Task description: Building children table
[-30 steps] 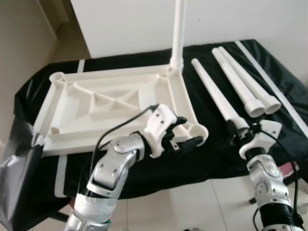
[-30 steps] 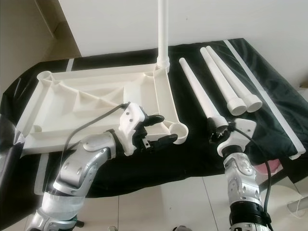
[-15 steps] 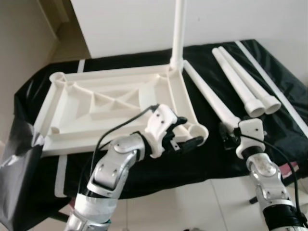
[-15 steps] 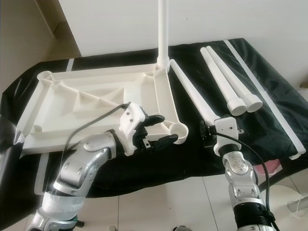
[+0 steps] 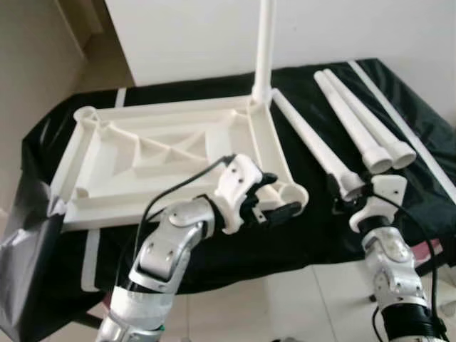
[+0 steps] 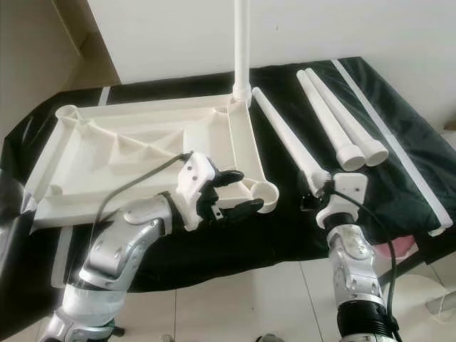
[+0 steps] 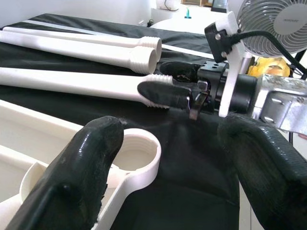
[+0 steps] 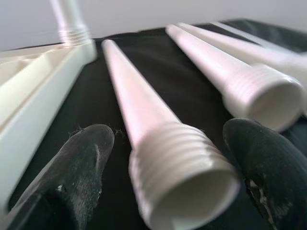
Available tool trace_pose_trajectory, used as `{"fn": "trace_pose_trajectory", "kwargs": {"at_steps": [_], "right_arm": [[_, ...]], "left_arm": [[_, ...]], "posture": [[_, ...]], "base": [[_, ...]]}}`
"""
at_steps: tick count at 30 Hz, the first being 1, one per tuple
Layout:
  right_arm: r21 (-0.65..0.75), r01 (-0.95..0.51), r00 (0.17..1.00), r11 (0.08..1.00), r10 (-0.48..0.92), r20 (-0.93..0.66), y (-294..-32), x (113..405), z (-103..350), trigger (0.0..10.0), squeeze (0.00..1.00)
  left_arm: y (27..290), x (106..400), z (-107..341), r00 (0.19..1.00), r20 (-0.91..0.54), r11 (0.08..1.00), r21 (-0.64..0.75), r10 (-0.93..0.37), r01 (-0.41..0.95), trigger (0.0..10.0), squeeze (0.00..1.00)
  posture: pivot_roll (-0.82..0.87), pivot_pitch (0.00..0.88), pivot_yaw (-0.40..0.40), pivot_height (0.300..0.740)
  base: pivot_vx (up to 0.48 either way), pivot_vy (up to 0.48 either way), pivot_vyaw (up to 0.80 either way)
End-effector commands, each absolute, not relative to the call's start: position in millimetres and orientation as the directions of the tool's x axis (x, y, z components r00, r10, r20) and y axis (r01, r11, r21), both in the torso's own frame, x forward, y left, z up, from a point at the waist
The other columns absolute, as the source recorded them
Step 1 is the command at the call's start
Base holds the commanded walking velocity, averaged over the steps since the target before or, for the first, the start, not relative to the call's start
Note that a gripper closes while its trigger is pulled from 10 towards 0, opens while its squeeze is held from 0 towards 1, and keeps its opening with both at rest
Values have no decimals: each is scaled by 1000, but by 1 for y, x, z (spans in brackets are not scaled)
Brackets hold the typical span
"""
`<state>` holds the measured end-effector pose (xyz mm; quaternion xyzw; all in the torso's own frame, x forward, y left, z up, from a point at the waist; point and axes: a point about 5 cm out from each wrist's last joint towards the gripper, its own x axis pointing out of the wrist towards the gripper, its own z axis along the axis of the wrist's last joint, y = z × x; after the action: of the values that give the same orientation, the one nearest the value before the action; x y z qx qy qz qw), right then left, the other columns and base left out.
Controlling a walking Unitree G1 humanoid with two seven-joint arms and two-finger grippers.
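A black cloth [image 5: 214, 242] covers the counter, creased and slightly glossy, with a pale stripe running down its left part. On it the white plastic tabletop [image 5: 171, 153] lies upside down, its underside ribbed with moulded diagonal braces and a round threaded socket at each corner. One leg [image 5: 265, 43] already stands upright in the far right socket. The near right socket [image 7: 136, 153] is empty, and the left claw [image 5: 274, 196] hovers just beside it with its fingers spread apart and holding nothing; one black finger [image 7: 91, 158] sits in front of the socket's rim in the left wrist view. To the right of the tabletop lies a loose leg [image 5: 310, 146], a smooth white tapering tube with a ribbed threaded collar at its wide, hollow end. Its long axis runs diagonally, narrow tip away toward the standing leg, threaded end toward the robot. The right claw [image 5: 345, 192] is at that threaded end, fingers open on either side of the collar and not closed on it. Farther right, two more legs [image 5: 360, 125] lie side by side, touching, pointing the same way. A thin white strip [image 5: 406, 132] lies along the cloth's right edge. A fan [image 7: 273, 26] stands beyond in the left wrist view.
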<state>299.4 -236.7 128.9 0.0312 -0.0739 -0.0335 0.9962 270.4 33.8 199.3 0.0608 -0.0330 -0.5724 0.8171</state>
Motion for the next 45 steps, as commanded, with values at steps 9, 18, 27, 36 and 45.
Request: {"fn": "trace_pose_trajectory", "kwargs": {"at_steps": [9,18,27,36,45], "right_arm": [[206,98,989,974,-117,85,-242,300,117,10000,0],[367,81,995,927,-96,22,-240,301,109,10000,0],[398,13,999,917,-26,28,-234,302,109,0,0],[-32,-50,996,998,53,79,-220,300,119,0,0],[-272,-59,998,961,65,14,-214,298,109,10000,0]], "left_arm": [[34,271,201,389,-14,383,138,-921,913,10000,0],[35,271,201,391,-10,387,135,-920,912,10000,0],[35,271,202,395,-10,390,133,-919,911,10000,0],[35,272,202,399,-10,394,133,-917,909,10000,0],[36,272,203,403,-6,398,131,-915,908,10000,0]], "posture": [[-85,78,59,740],[-84,80,56,740],[-83,83,56,740],[-82,89,54,740],[-83,92,52,740]], "base": [[0,0,0],[0,0,0],[0,0,0],[0,0,0],[0,0,0]]}}
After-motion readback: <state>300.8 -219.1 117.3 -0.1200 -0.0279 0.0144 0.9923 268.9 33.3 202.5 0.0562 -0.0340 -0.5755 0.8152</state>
